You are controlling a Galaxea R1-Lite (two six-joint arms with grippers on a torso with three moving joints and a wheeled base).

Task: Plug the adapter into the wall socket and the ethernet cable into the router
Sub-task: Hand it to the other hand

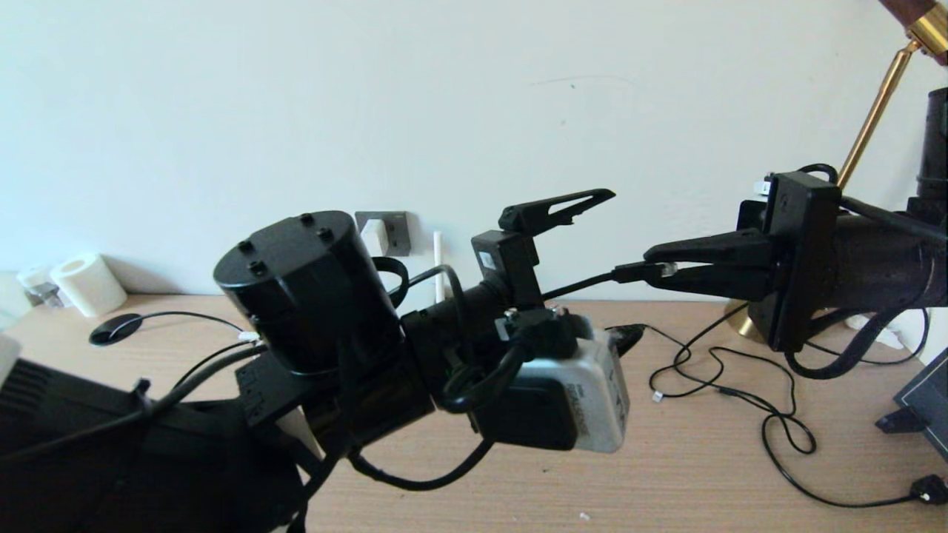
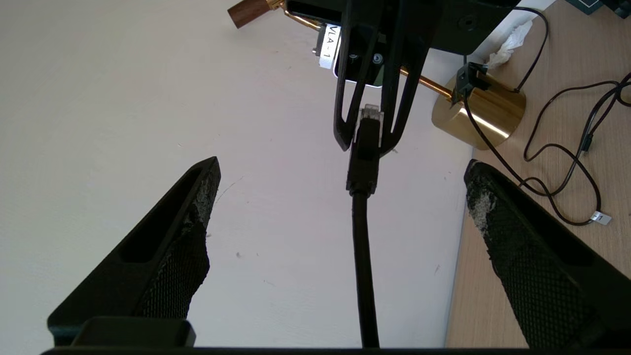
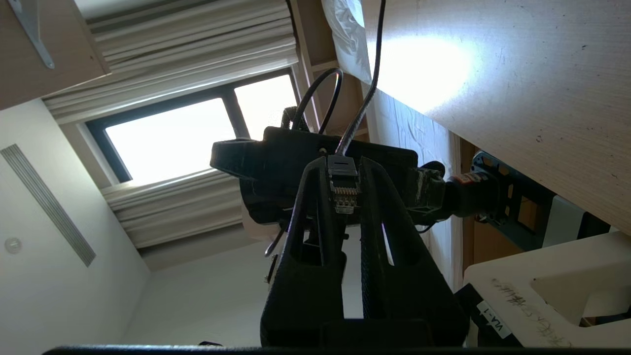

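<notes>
My right gripper is held above the table at the right, shut on the clear-tipped plug of the ethernet cable. The plug is pinched between its fingertips, contacts showing. The black cable runs from the plug back between the wide-apart fingers of my left gripper, which is open and touches nothing. The white adapter sits against the dark grey wall socket behind my left arm. Of the router only one white antenna shows; my left arm hides its body.
A brass lamp base stands at the wall behind my right gripper. Thin black cables loop over the wooden table on the right. A white paper roll stands at the far left, and a dark flat object at the right edge.
</notes>
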